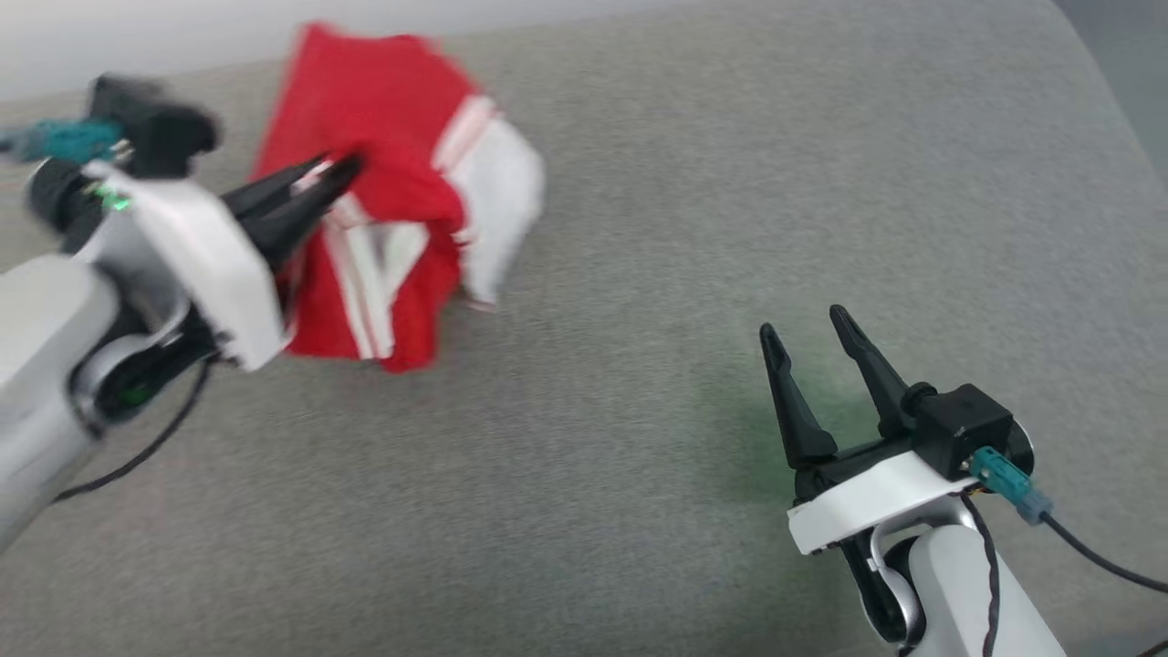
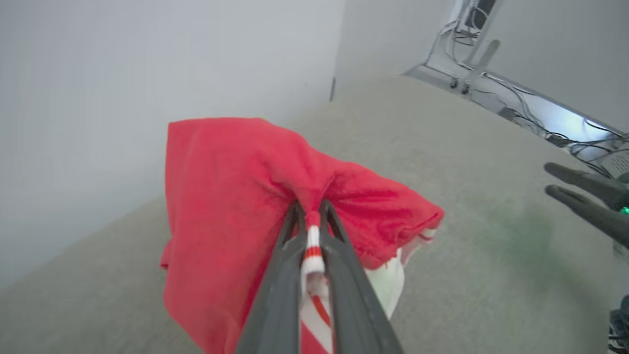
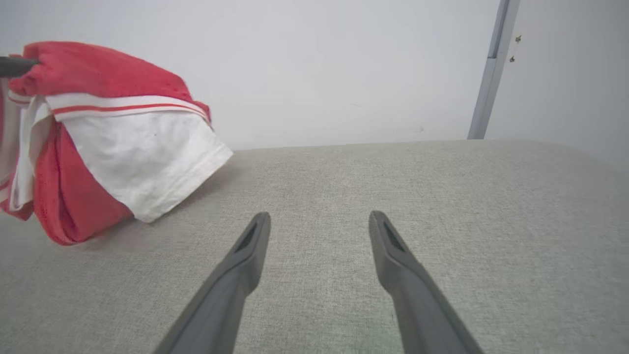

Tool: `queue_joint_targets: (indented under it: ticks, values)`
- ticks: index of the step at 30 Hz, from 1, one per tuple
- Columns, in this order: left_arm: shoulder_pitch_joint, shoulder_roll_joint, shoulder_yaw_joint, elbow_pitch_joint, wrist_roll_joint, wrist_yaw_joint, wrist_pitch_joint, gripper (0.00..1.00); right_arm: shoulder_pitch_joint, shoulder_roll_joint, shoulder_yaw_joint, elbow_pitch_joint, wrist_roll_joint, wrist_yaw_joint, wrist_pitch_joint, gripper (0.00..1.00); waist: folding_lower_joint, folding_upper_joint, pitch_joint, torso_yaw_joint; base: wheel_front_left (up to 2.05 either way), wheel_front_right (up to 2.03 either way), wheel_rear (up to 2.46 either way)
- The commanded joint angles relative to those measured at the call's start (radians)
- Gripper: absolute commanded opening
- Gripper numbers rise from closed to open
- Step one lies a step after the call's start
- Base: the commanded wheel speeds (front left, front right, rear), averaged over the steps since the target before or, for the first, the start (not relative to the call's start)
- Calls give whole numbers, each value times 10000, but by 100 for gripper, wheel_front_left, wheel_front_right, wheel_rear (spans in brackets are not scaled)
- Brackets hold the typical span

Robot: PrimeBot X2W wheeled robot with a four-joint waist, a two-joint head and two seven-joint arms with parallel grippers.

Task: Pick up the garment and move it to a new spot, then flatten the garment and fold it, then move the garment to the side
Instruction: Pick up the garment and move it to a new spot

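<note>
In the head view, our left hand (image 1: 333, 178) sits at the upper left of the frame, its two dark fingers pressed together on a bunched fold of the garment (image 1: 383, 137). The left wrist view shows the pinch up close: red cloth and a strip of red-and-white striped trim are squeezed between the fingers. The garment hangs in a crumpled heap from that hold, red on top with white and striped cloth drooping beneath. In the right wrist view its lowest folds seem to touch the grey surface (image 1: 639, 411) at the left of the frame. Our right hand (image 1: 803, 324) is at the lower right of the head view, well apart from the garment. Its fingers are spread wide with nothing between them, just above the surface.
</note>
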Motion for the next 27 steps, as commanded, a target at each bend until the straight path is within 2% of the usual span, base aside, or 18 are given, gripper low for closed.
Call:
queue_joint_targets:
  ticks: [1, 6, 9, 12, 22, 27]
  values:
    - [-292, -300, 48, -172, -151, 24, 31, 0, 21, -6, 12, -103, 185, -7, -22, 100, -1, 0, 260, -468, 0, 0, 0]
    - [-958, -1279, -55, -475, -88, 24, 110, 0, 163, -1, 7, -371, 607, -7, -22, 100, -1, 0, 634, -1132, 0, 0, 0]
    - [-938, -1610, -346, -285, 94, 24, 216, 0, 200, -1, -34, -500, 813, -7, -22, 100, -1, 0, 795, -1514, 0, 0, 0]
    - [-742, -1601, -535, 28, 222, 24, 298, 0, 241, -1, -23, -593, 908, -7, -22, 100, -1, 0, 875, -1769, 0, 0, 0]
    - [441, -1192, -995, 1162, 1960, 24, 1188, 0, 513, 0, 51, -917, 1402, -7, -22, 100, -1, 0, 1256, -2570, 0, 0, 0]
    - [1067, -1067, -1098, 1380, 2890, 23, 2129, 0, 609, -1, 211, -1052, 1646, -7, -22, 100, -1, 0, 1479, -2854, 0, 0, 0]
